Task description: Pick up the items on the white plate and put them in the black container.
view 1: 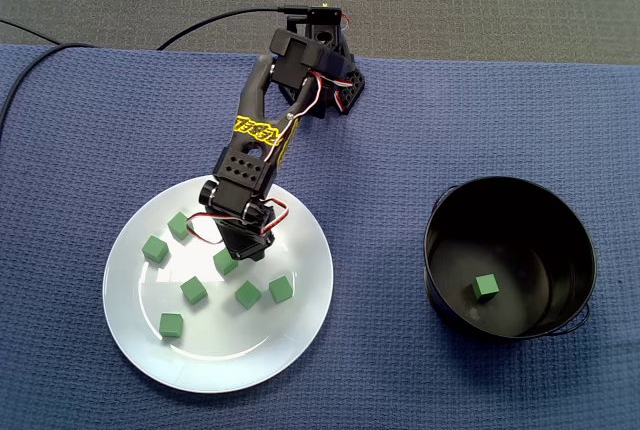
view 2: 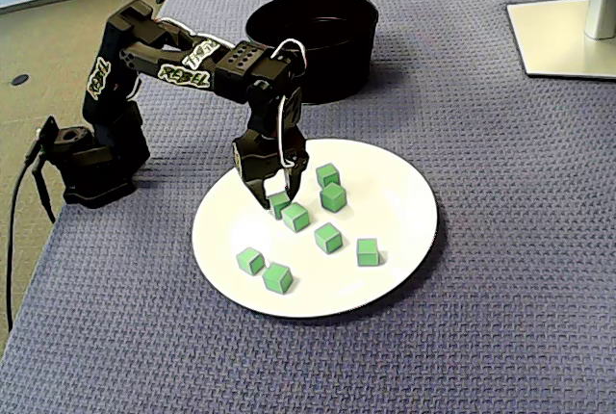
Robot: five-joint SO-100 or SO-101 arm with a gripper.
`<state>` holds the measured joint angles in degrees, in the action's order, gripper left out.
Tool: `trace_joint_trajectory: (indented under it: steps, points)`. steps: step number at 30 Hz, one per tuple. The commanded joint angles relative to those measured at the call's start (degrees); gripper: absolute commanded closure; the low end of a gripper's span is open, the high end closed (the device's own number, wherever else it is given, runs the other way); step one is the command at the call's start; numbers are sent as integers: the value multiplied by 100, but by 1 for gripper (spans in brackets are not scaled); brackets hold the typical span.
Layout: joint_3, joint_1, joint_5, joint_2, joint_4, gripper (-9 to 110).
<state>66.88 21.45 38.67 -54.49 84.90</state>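
Several small green cubes lie on the white plate (view 1: 290, 345) (view 2: 404, 241). My black gripper (view 1: 238, 248) (view 2: 277, 196) points down over the plate's near-arm side, closed. Its fingertips (view 2: 262, 200) grip one green cube (view 2: 280, 207), which the arm hides in the top-down fixed view. A second cube (view 1: 225, 262) (view 2: 295, 217) sits just beside the fingers. The black container (view 1: 570, 220) (view 2: 327, 58) stands apart from the plate, with one green cube (view 1: 485, 287) on its floor.
The arm's base (view 1: 335, 75) (view 2: 91, 159) sits at the edge of the blue cloth (view 1: 480, 120) (view 2: 500, 337). A cable (view 1: 210, 22) (view 2: 21, 193) runs off from it. A white stand foot (view 2: 568, 38) sits at the far right corner in the angled view.
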Motion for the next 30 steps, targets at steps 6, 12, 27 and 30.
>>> trace_joint_trajectory:
  steps: [6, 12, 27, 30]
  points:
    - [-167, -79, -123, -2558, 1063, 101]
    - [-615, -1011, -404, -4957, 1521, 102]
    - [-3612, -5379, -1916, -2505, 659, 102]
    - [-4746, -5528, -1960, -949, 1345, 102]
